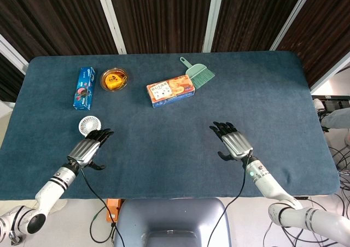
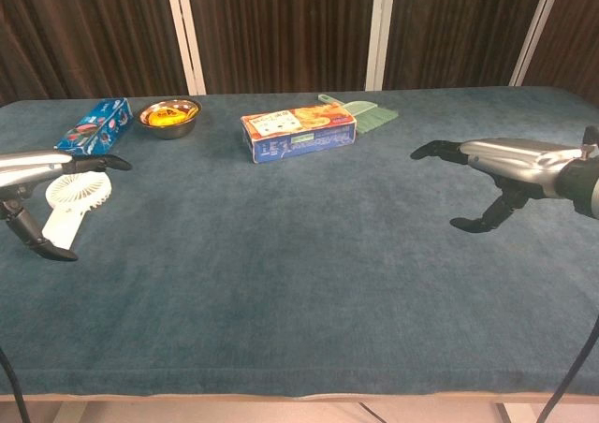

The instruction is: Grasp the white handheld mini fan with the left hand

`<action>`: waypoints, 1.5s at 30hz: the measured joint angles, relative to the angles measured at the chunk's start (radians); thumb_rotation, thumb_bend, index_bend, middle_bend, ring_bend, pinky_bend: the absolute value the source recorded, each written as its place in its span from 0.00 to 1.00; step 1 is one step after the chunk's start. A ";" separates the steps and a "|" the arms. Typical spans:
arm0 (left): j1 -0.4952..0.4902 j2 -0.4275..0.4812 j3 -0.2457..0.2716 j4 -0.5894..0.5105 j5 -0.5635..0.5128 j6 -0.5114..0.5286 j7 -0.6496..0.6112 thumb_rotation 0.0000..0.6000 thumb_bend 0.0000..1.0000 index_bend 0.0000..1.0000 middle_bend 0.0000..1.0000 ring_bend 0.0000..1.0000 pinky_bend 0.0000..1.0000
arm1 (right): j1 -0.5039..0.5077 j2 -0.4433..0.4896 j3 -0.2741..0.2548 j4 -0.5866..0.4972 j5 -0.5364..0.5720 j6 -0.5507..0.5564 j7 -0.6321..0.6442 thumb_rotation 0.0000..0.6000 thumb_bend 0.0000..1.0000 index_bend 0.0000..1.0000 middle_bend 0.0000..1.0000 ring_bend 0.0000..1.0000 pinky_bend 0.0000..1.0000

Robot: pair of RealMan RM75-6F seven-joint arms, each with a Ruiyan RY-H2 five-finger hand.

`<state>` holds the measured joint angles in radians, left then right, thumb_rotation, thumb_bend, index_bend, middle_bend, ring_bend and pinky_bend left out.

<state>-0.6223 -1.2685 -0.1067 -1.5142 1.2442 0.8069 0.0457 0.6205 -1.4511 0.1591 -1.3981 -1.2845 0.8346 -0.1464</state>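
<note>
The white handheld mini fan (image 1: 87, 125) lies flat on the blue table near its left side, round head toward the back; in the chest view the fan (image 2: 73, 199) shows its handle pointing to the front. My left hand (image 1: 87, 148) hovers just over the fan's handle with fingers spread and thumb apart, holding nothing; in the chest view the left hand (image 2: 37, 175) sits above the handle with the thumb hanging beside it. My right hand (image 1: 233, 141) is open above the table's right half, also seen in the chest view as the right hand (image 2: 501, 166).
Behind the fan lie a blue cookie pack (image 1: 84, 87) and a metal bowl (image 1: 115, 79) with orange contents. An orange-and-blue box (image 1: 170, 90) and a green dustpan brush (image 1: 198, 72) lie at the back centre.
</note>
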 measured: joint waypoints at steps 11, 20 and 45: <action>0.052 0.010 0.013 -0.014 0.026 0.156 0.057 1.00 0.15 0.10 0.00 0.00 0.03 | -0.059 0.073 -0.037 -0.076 -0.072 0.137 0.027 1.00 0.29 0.00 0.00 0.00 0.00; 0.194 -0.013 0.037 0.042 0.116 0.453 0.101 0.83 0.36 0.34 0.00 0.00 0.03 | -0.288 0.269 -0.137 -0.190 -0.232 0.515 0.112 1.00 0.29 0.00 0.00 0.00 0.00; 0.110 -0.259 -0.040 0.319 -0.096 0.233 0.270 0.63 0.41 0.35 0.00 0.00 0.03 | -0.462 0.346 -0.173 -0.203 -0.260 0.628 0.145 1.00 0.29 0.00 0.00 0.00 0.00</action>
<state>-0.5127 -1.5278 -0.1471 -1.1947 1.1485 1.0404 0.3159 0.1586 -1.1050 -0.0142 -1.6013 -1.5450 1.4629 -0.0015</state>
